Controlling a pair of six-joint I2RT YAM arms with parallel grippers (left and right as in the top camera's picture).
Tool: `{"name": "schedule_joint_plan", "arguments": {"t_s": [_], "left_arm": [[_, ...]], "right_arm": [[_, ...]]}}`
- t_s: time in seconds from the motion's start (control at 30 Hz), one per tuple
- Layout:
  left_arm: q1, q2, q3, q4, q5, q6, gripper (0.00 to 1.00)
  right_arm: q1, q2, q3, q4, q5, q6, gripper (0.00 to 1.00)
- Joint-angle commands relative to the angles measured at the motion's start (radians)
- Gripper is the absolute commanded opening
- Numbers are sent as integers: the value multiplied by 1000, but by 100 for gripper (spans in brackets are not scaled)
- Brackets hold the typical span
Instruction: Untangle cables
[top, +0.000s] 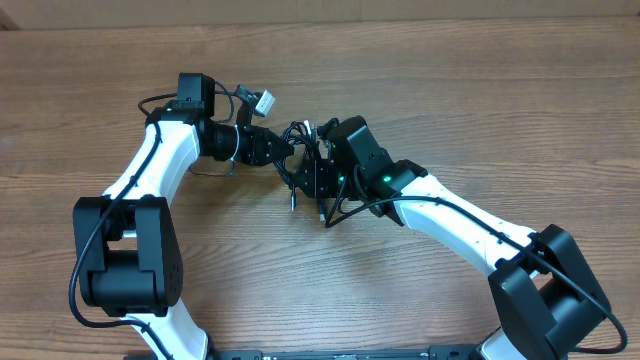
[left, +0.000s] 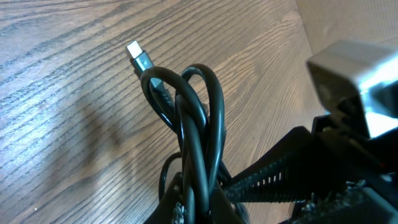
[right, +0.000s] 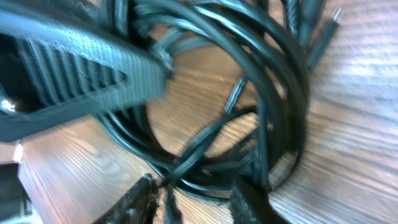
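Note:
The cables (top: 300, 132) are a bunch of thin black cords at the middle of the wooden table (top: 480, 90), between both arms. My left gripper (left: 199, 180) is shut on several strands of the cables (left: 208, 106). They loop up out of its jaws and end in a silver-tipped plug (left: 138, 56). My right gripper (right: 198, 186) is open, its two fingers apart over the table. The coiled loops of the cables (right: 273, 93) lie just beyond its tips, and one thin strand (right: 171, 205) runs down beside its left finger. In the overhead view my left gripper (top: 291, 152) and right gripper (top: 302, 178) nearly meet.
The right arm's dark gripper body (left: 280, 180) and its wrist camera (left: 357, 68) crowd the right side of the left wrist view. One of my left gripper's fingers (right: 81, 62) fills the upper left of the right wrist view. A cardboard wall (top: 320, 12) runs along the table's far edge.

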Motion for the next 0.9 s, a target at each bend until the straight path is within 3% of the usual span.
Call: {"name": "schedule_joint_plan", "arguments": {"t_s": [0.0,0.37,0.6,0.87], "left_arm": [[-6,-9,12,-2,38,-14,4],[-7,-9,12,-2,39,-14,5],[-6,-9,12,-2,42,-17,4],[-6,-9,12,-12,37,-257,4]], "right_arm": [[7,-21,1,-72,-39,4,39],[65,-21,1,-143,-20,3,43],[138,-21,1,-149,237,3,38],[216,-21,1,-149,487,3,36]]}}
